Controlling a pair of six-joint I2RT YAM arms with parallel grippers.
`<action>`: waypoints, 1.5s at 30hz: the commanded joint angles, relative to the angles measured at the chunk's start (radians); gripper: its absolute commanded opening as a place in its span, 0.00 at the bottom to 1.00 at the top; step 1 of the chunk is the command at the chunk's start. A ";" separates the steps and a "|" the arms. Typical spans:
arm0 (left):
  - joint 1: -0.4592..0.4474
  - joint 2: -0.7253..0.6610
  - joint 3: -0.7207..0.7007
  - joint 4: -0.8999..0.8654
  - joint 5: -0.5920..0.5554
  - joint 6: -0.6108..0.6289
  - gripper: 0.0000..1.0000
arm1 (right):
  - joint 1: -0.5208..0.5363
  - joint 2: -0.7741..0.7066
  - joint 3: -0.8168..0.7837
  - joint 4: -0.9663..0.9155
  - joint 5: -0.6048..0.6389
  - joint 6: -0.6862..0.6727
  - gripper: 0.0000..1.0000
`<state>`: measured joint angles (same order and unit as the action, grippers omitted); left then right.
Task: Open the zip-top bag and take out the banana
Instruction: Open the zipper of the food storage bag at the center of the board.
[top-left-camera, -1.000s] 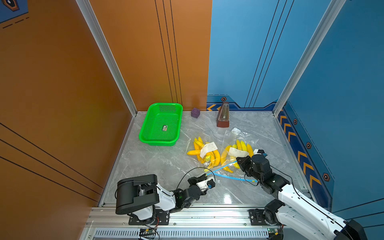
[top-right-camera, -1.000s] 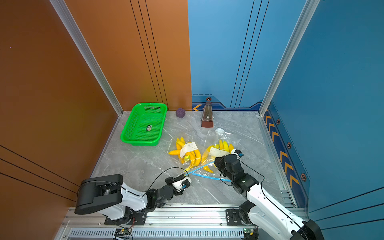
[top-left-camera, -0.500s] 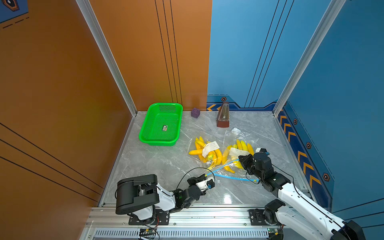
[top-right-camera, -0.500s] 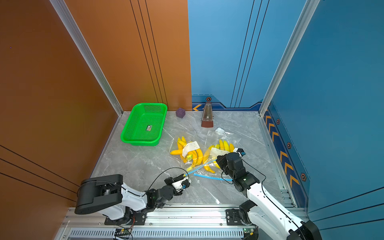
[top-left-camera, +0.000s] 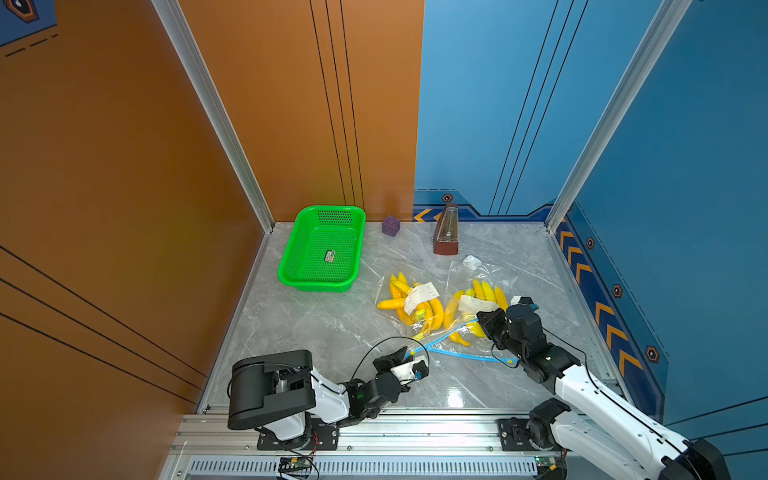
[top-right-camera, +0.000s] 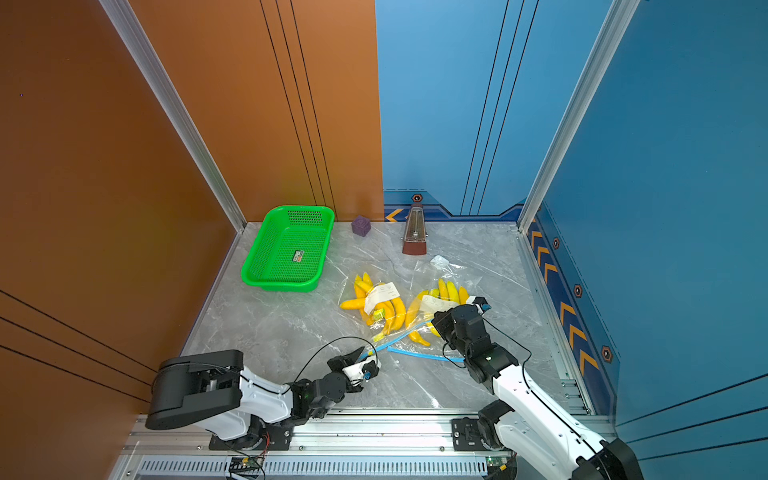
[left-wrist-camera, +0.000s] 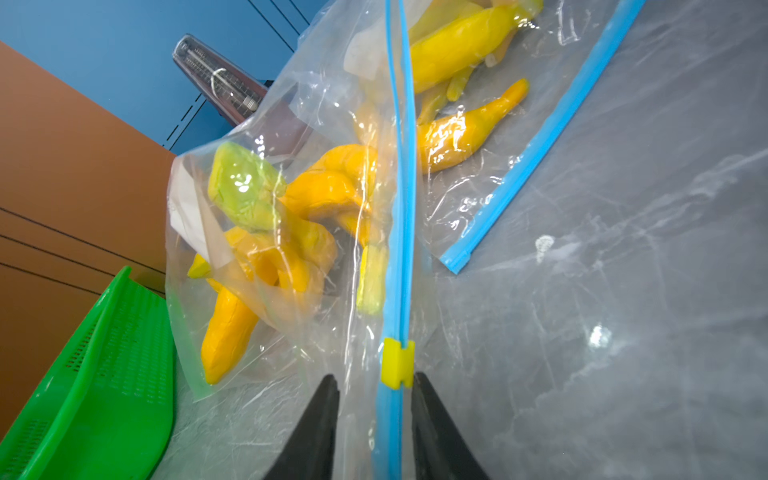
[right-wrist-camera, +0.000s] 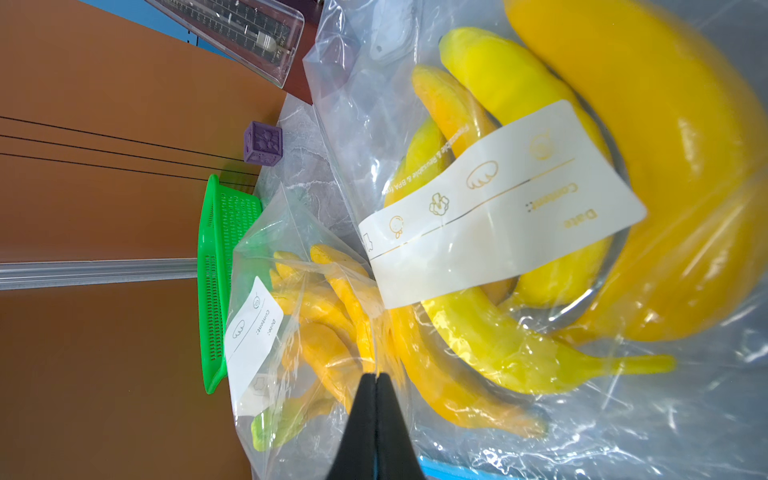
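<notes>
Straddling the zip-top bag's (left-wrist-camera: 291, 340) yellow slider (left-wrist-camera: 397, 363) mid-unzip, left gripper (left-wrist-camera: 374, 376) is gaping (right gripper (right-wrist-camera: 376, 376) is clamping its film); pinching the slider probably follows.

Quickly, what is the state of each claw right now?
Left claw: open, astride the blue zip strip, not clamping it.
Right claw: closed, apparently pinching the zip-top bag film.

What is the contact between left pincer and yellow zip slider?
Astride it, not pinching it. Left wrist view: the left pincer stands open at the yellow slider; one finger clears it, the other sits at its edge.
</notes>
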<state>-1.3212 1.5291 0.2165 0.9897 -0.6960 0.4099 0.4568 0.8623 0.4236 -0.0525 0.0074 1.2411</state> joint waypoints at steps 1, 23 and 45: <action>-0.052 -0.084 0.003 0.004 -0.015 0.013 0.53 | -0.004 0.003 0.021 -0.001 0.021 -0.050 0.00; 0.084 -0.031 0.401 -0.593 0.292 -0.341 0.53 | 0.050 -0.050 -0.009 -0.010 0.045 -0.069 0.00; 0.198 0.016 0.429 -0.592 0.254 -0.344 0.01 | 0.097 -0.070 -0.021 -0.047 0.095 -0.077 0.00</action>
<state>-1.1313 1.5669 0.6319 0.4061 -0.4816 0.0734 0.5484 0.7975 0.4175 -0.0685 0.0643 1.1843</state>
